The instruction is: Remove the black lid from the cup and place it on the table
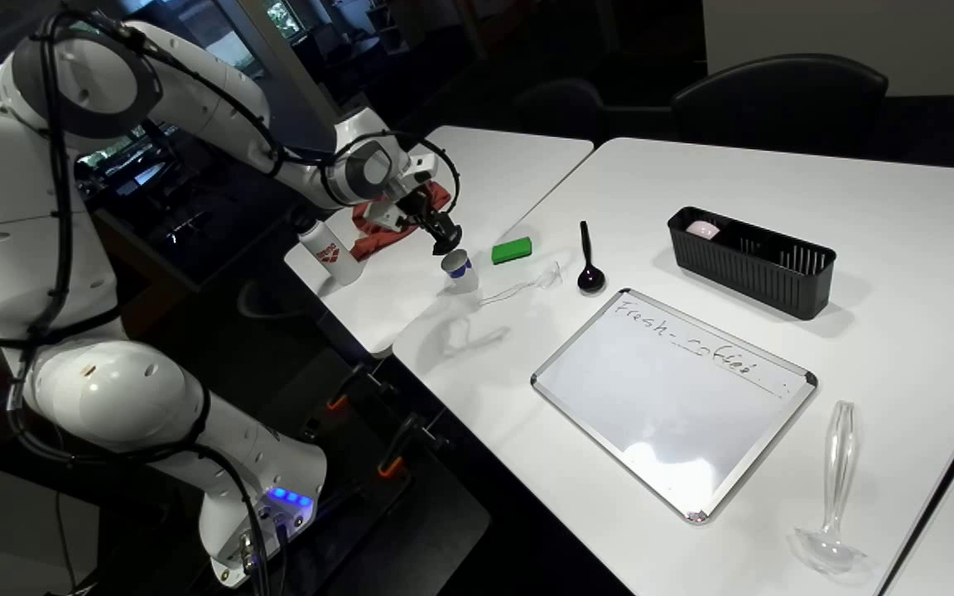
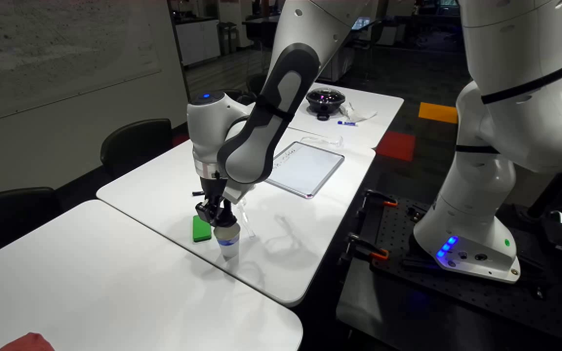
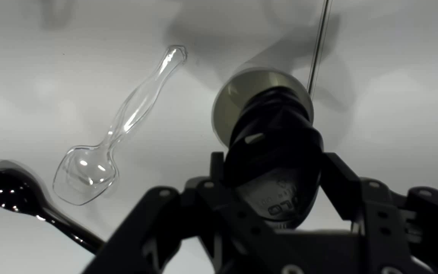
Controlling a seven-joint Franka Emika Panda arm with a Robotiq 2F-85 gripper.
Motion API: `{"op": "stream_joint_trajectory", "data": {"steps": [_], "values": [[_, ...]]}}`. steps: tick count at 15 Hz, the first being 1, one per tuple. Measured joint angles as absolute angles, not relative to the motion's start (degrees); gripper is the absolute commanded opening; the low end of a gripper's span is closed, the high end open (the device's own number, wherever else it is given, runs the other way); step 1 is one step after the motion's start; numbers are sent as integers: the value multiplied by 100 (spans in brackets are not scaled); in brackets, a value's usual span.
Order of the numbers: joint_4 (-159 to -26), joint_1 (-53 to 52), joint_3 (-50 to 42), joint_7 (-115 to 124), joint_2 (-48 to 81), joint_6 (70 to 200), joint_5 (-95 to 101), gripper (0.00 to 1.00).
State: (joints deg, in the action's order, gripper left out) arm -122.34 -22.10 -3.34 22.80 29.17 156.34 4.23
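Note:
The cup (image 1: 460, 271) is small and whitish with a blue patch. It stands upright on the white table (image 1: 485, 406), near the seam between two tabletops, and also shows in an exterior view (image 2: 229, 246). In the wrist view its open mouth (image 3: 226, 114) shows partly behind the lid. My gripper (image 3: 274, 163) is shut on the black lid (image 3: 280, 152), one finger at each side. The lid is tilted, with raised lettering on its face. In both exterior views the gripper (image 1: 434, 222) holds the lid right at or just above the cup's rim. I cannot tell whether they touch.
A green block (image 1: 512, 251), a clear ladle (image 3: 89, 171) and a black ladle (image 1: 590, 277) lie near the cup. A whiteboard (image 1: 676, 406) and a black basket (image 1: 750, 265) are farther off. A white bottle (image 1: 332, 252) and red cloth (image 1: 378, 240) are beyond the arm.

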Motion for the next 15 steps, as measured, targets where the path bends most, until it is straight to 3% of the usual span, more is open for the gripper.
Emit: {"op": "stream_joint_trajectory", "data": {"steps": [7,15], "values": [[-13346,-2141,-642,2745,1632,15690,785,62],[-14900,-1195,-666,3224,586,16251,774,64]]}}
